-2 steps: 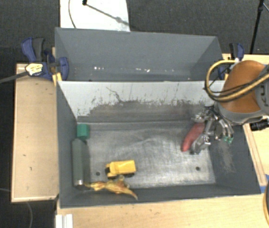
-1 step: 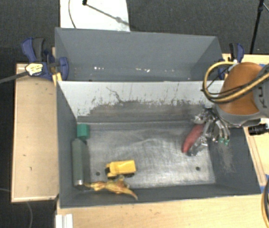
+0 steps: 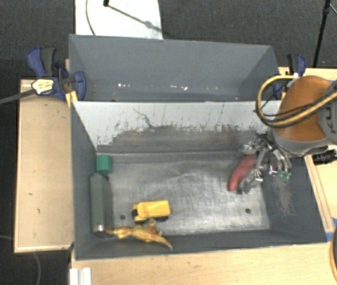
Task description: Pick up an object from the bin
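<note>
The reddish oblong thing (image 3: 239,174) near the right wall of the bin (image 3: 174,126) is met at one end by the gripper (image 3: 255,172), open or clamped can't be told, so it could get swung loose and dropped if lifted off-centre

Even, moderately bright light falls on my bin (image 3: 168,70) from above — small white glints dot its back wall, and the slope under my arm (image 3: 305,117) lies darker.
</note>
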`<act>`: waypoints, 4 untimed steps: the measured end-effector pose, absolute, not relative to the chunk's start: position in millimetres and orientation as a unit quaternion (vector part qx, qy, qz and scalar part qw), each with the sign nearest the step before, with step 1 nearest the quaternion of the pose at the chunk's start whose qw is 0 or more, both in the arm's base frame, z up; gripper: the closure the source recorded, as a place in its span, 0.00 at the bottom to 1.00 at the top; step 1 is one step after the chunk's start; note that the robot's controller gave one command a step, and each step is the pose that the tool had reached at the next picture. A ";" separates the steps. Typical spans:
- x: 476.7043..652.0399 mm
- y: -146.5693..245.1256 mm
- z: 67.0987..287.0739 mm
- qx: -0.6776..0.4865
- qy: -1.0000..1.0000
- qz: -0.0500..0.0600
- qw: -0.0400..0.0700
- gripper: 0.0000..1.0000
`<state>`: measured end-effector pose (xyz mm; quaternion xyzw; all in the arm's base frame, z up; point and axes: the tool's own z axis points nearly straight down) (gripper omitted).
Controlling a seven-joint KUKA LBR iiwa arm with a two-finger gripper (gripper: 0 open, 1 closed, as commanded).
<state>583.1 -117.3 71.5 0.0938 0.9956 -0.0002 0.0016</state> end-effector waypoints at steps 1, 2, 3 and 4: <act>581.0 -111.8 74.0 0.123 0.992 0.001 0.003 1.00; 581.0 -111.8 74.0 0.122 0.992 0.001 0.003 1.00; 580.2 -111.6 76.5 0.122 0.993 0.001 0.002 1.00; 580.3 -111.0 85.4 0.121 0.993 0.001 0.001 1.00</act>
